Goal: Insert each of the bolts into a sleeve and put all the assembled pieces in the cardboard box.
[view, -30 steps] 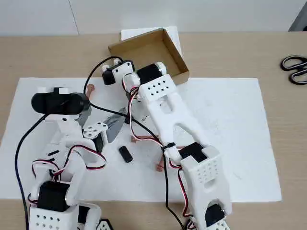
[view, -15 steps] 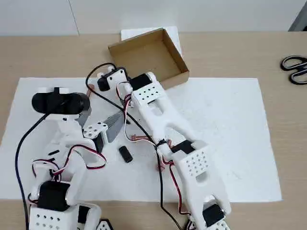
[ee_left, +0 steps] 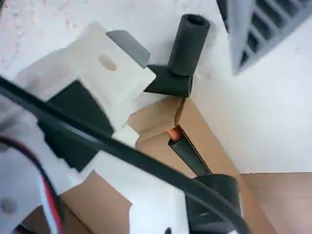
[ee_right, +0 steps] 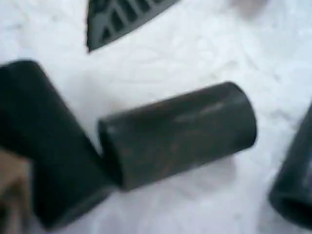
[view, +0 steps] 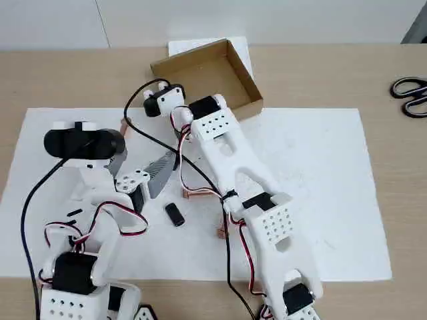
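The open cardboard box (view: 245, 72) stands at the back. My right gripper (view: 163, 100) hangs just in front of its left corner, pointing down. In the right wrist view a black sleeve (ee_right: 175, 141) lies on white paper between two other black sleeves, with a gap on one side. The left wrist view has this sleeve (ee_left: 187, 46) beside the right arm's white housing (ee_left: 105, 68) and the box's cardboard (ee_left: 200, 131). My left gripper (view: 163, 168) rests mid-paper. Another sleeve (view: 175, 215) and three copper bolts (view: 124, 125) (view: 189, 194) (view: 221, 231) lie loose.
A large white paper sheet (view: 320, 187) covers the wooden table. Scissors (view: 410, 97) lie at the far right edge. A black cable (view: 143, 137) loops from the right gripper across the paper, close to the left gripper. The right half of the sheet is free.
The right arm swung left, away from the box, then came back toward the box's left corner. The left arm and the loose sleeve kept still.
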`<state>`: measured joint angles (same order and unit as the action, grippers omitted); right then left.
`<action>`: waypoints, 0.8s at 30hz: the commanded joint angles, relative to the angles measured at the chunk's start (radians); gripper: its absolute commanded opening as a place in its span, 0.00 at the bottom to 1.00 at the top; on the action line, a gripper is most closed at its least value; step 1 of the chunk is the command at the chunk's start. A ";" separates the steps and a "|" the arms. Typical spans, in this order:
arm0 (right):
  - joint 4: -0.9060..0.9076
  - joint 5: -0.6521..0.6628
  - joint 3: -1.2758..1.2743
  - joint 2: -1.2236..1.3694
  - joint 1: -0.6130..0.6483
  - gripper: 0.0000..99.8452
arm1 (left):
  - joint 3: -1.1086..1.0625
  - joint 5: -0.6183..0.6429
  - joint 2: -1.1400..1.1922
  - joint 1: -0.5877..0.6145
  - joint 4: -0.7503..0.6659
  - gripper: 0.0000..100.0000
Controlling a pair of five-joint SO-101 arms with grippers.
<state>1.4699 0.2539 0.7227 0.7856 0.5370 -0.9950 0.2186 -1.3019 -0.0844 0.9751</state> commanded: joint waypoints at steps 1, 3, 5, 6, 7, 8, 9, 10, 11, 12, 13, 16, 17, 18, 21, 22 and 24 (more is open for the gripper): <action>-0.030 0.009 0.040 -0.016 -0.008 0.19 | 0.038 0.003 -0.002 0.009 0.000 0.31; -0.050 0.009 0.040 -0.018 -0.004 0.19 | 0.038 0.003 -0.002 0.009 -0.002 0.31; -0.053 0.009 0.041 -0.019 0.008 0.19 | 0.038 0.003 -0.002 0.009 -0.002 0.31; -0.045 0.009 0.041 -0.019 0.013 0.19 | 0.038 0.003 -0.002 0.009 -0.002 0.31; -0.042 0.009 0.041 -0.019 0.021 0.19 | 0.038 0.003 -0.002 0.009 -0.002 0.31; -0.028 0.009 0.041 -0.019 0.024 0.19 | 0.038 0.003 -0.002 0.009 -0.002 0.31; -0.007 0.009 0.043 -0.022 0.025 0.19 | 0.038 0.003 -0.002 0.009 -0.002 0.31; 0.019 0.009 0.048 -0.031 0.027 0.19 | 0.038 0.003 -0.002 0.009 -0.002 0.31; 0.059 0.009 0.057 -0.048 0.027 0.19 | 0.038 0.003 -0.002 0.009 -0.002 0.31; 0.105 0.009 0.069 -0.070 0.025 0.19 | 0.038 0.003 -0.002 0.009 -0.002 0.31; 0.150 0.009 0.083 -0.093 0.022 0.19 | 0.038 0.003 -0.002 0.009 -0.002 0.31; 0.213 0.009 0.101 -0.166 0.010 0.19 | 0.038 0.003 0.000 0.009 -0.002 0.31; 0.211 0.006 0.104 -0.194 0.004 0.19 | 0.038 0.003 0.002 0.009 -0.002 0.31; 0.209 0.005 0.106 -0.222 0.002 0.19 | 0.038 0.003 0.002 0.009 -0.002 0.31; 0.209 0.003 0.106 -0.272 0.005 0.19 | 0.038 0.003 0.002 0.009 -0.002 0.31; 0.208 0.003 0.106 -0.277 0.013 0.19 | 0.038 0.005 0.002 0.009 -0.002 0.31; 0.203 -0.012 0.106 -0.278 0.031 0.19 | 0.038 0.005 0.002 0.009 -0.002 0.31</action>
<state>1.6694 0.2539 0.7856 0.5738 0.5524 -0.9950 0.2186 -1.3019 -0.0844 0.9751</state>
